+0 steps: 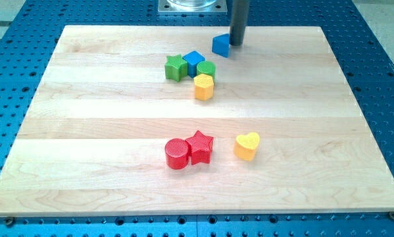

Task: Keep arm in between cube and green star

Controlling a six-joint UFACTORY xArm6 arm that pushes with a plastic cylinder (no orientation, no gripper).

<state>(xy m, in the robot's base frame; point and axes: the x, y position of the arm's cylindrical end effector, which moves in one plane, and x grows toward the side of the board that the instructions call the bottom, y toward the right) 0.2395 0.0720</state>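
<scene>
My tip (237, 43) is near the view's top, just right of a blue wedge-shaped block (220, 45) and close to touching it. The green star (175, 67) sits lower left of the tip. The blue cube (193, 62) lies right beside the star, touching it. A green round block (206, 69) and a yellow hexagonal block (204, 86) crowd against the cube's right and lower side. The tip is up and to the right of this cluster, not between the cube and the star.
A red cylinder (177, 154) and a red star (200, 147) touch each other in the lower middle. A yellow heart (247, 146) lies to their right. The wooden board (85, 131) rests on a blue perforated table.
</scene>
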